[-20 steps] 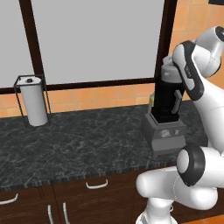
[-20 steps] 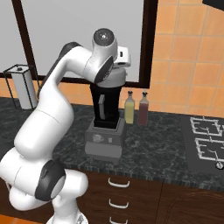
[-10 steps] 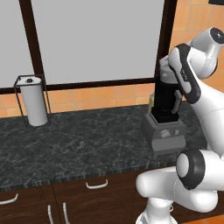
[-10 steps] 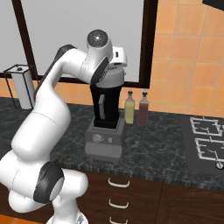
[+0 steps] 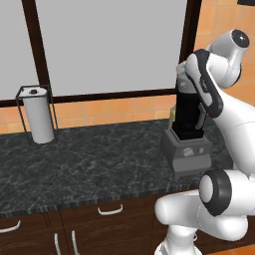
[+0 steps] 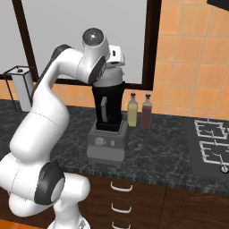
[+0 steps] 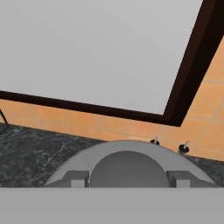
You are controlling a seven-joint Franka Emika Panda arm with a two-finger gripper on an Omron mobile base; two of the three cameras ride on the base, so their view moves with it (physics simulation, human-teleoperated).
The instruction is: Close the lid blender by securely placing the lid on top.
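While the fingers' (image 7: 76, 178) grip is indiscernible, grey lid (image 7: 127, 164) directly between them, atop blender (image 6: 107, 117).

Even, bright rendered light, soft faint shadows, no glare, slightly pixelated.

You see a dark speckled stone counter (image 5: 89, 164) carrying the blender (image 6: 107, 129), two bottles (image 6: 133, 112) just beside it, a paper roll (image 5: 39, 117) in its wire holder, and a hob (image 6: 210, 143).
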